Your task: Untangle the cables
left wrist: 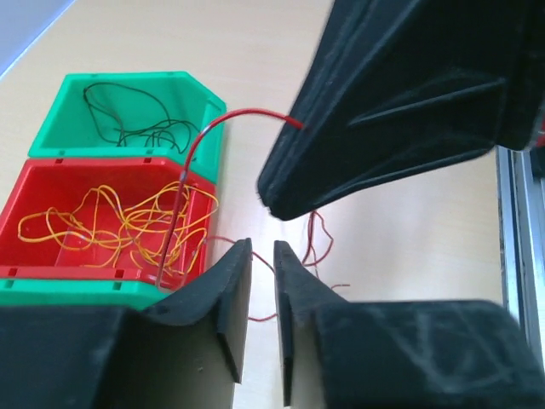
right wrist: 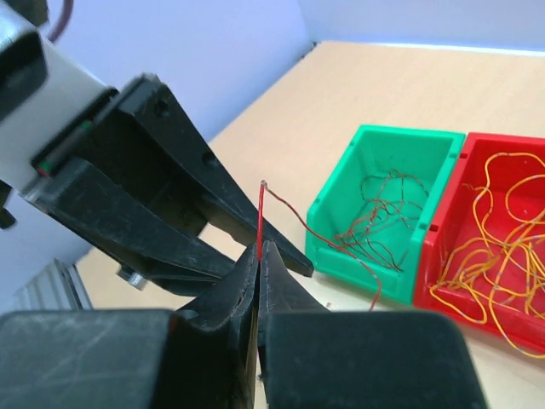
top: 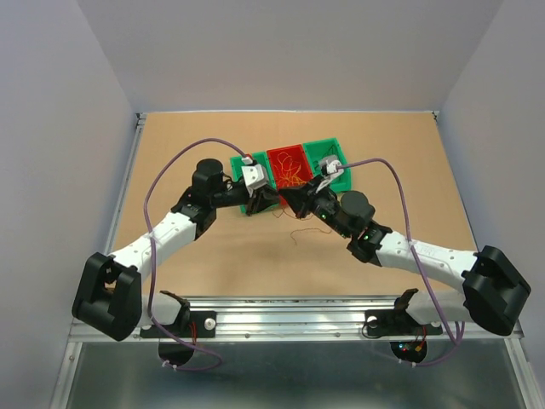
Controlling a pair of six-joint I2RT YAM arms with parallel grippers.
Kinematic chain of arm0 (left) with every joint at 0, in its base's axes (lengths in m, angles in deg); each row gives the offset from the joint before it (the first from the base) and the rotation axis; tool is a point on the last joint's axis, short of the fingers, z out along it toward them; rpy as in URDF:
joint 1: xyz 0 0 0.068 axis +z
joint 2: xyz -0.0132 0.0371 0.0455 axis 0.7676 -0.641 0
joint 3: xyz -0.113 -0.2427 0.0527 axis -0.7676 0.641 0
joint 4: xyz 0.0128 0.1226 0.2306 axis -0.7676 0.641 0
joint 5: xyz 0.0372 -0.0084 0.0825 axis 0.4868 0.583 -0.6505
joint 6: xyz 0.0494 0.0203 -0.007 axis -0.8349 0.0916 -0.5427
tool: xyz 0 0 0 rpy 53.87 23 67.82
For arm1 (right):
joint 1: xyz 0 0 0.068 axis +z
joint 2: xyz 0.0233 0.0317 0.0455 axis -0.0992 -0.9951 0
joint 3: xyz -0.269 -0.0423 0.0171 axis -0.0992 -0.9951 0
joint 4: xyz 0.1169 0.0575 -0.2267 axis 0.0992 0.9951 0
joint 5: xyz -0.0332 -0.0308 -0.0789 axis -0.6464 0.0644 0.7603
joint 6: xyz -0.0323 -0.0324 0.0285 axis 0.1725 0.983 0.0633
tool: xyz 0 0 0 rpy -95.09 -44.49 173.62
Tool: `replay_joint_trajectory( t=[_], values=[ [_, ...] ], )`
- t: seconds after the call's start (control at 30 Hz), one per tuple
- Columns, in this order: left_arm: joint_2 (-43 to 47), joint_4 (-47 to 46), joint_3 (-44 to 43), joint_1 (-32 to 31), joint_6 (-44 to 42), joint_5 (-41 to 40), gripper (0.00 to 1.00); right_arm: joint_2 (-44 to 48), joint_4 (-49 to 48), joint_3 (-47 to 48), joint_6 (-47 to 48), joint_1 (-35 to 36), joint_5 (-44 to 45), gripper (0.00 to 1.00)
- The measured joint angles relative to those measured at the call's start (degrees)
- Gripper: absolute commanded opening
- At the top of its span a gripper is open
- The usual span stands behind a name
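My right gripper (right wrist: 260, 249) is shut on a thin red cable (right wrist: 261, 213), which sticks up from its tips and trails down towards the green bin (right wrist: 392, 204). In the left wrist view that red cable (left wrist: 204, 136) arcs from the right gripper's fingers (left wrist: 383, 111) down in front of the red bin (left wrist: 34, 192). My left gripper (left wrist: 262, 247) hovers just beside it, jaws a narrow gap apart with nothing between them. More red strands (left wrist: 319, 239) lie on the table behind. Both grippers (top: 262, 203) (top: 294, 198) meet in front of the bins.
Three bins stand in a row at the back centre (top: 294, 166). The red bin holds orange-yellow strands (left wrist: 128, 221). One green bin (left wrist: 196, 94) holds dark strands, and the green bin in the right wrist view holds dark and reddish ones. Purple arm cables (top: 196, 149) loop above.
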Motion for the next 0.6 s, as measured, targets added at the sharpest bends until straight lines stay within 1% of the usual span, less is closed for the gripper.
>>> replay_joint_trajectory(
  t=[0.03, 0.07, 0.13, 0.2, 0.23, 0.33, 0.43, 0.6],
  values=[
    [0.00, 0.33, 0.00, -0.04, -0.55, 0.61, 0.55, 0.00, 0.72, 0.02, 0.83, -0.02, -0.57, 0.02],
    [0.00, 0.72, 0.00, -0.07, -0.81, 1.18, 0.59, 0.00, 1.40, 0.02, 1.53, -0.02, -1.31, 0.02],
    [0.11, 1.40, 0.00, -0.09, -1.62, 2.47, 0.65, 0.04, 2.51, 0.02, 2.80, -0.02, -2.56, 0.02],
    [0.59, 1.88, 0.02, -0.09, -1.92, 2.58, 0.69, 0.37, 3.58, 0.02, 4.02, 0.00, -3.85, 0.02],
    [0.96, 1.92, 0.07, -0.09, -2.01, 2.51, 0.80, 0.68, 4.04, 0.02, 4.39, -0.02, -4.22, 0.02],
    [3.56, 1.31, 0.87, -0.09, -1.99, 0.96, 0.96, 2.58, 5.44, 0.00, 5.29, 0.00, -4.55, 0.02],
    [7.21, 0.59, 2.56, -0.07, -1.53, -1.25, 0.99, 5.11, 5.95, -0.02, 5.66, 0.00, -3.37, 0.01],
    [11.56, -1.66, 4.35, -0.07, -1.27, -3.89, 0.99, 8.44, 5.88, -0.11, 6.73, -0.02, -1.44, 0.01]
  ],
)
